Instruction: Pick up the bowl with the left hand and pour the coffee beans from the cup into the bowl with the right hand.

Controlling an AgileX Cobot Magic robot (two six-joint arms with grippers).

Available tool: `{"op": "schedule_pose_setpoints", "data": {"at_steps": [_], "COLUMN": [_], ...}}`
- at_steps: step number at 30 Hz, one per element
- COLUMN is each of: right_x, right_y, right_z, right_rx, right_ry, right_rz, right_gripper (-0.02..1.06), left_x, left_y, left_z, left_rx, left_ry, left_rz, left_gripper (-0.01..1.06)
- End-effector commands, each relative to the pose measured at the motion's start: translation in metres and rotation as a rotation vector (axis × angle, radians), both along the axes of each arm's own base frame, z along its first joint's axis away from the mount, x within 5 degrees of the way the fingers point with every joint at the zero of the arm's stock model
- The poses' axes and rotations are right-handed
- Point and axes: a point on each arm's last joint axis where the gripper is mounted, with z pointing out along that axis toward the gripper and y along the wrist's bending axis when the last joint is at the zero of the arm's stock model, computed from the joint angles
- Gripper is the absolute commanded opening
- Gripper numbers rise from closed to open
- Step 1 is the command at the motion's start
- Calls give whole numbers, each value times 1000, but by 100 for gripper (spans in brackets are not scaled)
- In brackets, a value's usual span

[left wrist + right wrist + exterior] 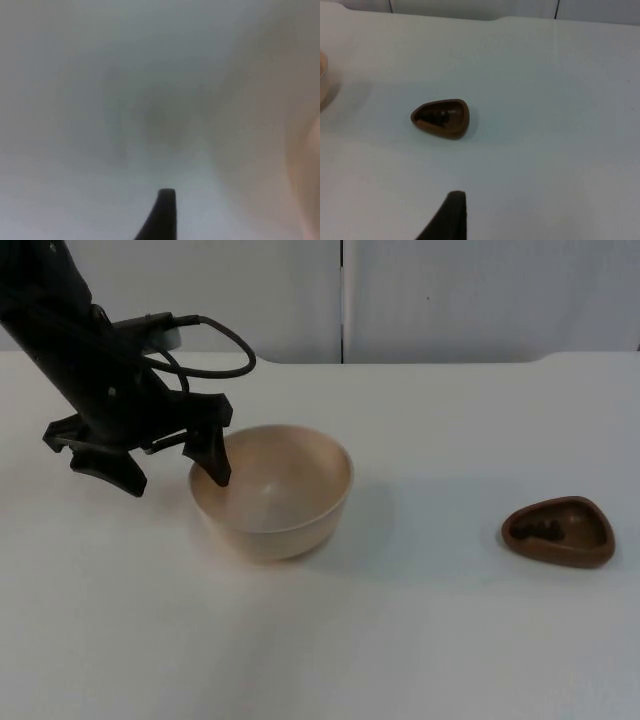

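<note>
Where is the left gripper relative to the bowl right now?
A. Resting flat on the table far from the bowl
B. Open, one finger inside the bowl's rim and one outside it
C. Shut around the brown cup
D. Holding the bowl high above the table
B. In the top view the left gripper is spread open across the near-left rim of the bowl, which sits on the table.

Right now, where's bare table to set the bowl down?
Free: the stretch between the bowl and the brown cup, and the near strip in front of both. Crowded: the bowl's left rim, which the left pincer straddles, open.
</note>
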Motion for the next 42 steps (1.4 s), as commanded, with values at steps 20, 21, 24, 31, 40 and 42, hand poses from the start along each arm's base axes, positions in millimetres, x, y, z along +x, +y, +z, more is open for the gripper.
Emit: {"op": "schedule_pose_setpoints", "data": {"at_steps": [20, 21, 24, 31, 40, 42], "right_x": [0, 0, 0, 0, 0, 0], "right_y": [0, 0, 0, 0, 0, 0], "right_z": [0, 0, 0, 0, 0, 0], "right_rx": [-2, -2, -2, -2, -2, -2], "right_ry": [-2, -2, -2, -2, -2, -2], "right_rz": [-7, -7, -7, -7, -7, -7], "right_gripper": [105, 105, 105, 105, 105, 105], "left_x": [0, 0, 0, 2, 3, 3], "left_y": [-15, -15, -13, -3, -5, -5], "left_z": [2, 2, 2, 1, 2, 2], "left_rx": [5, 5, 11, 19, 3, -2], "left_ry": [-27, -27, -30, -25, -32, -33], "left_rz": [-27, -27, -29, -13, 2, 7], "left_gripper": [72, 72, 68, 67, 44, 34]}}
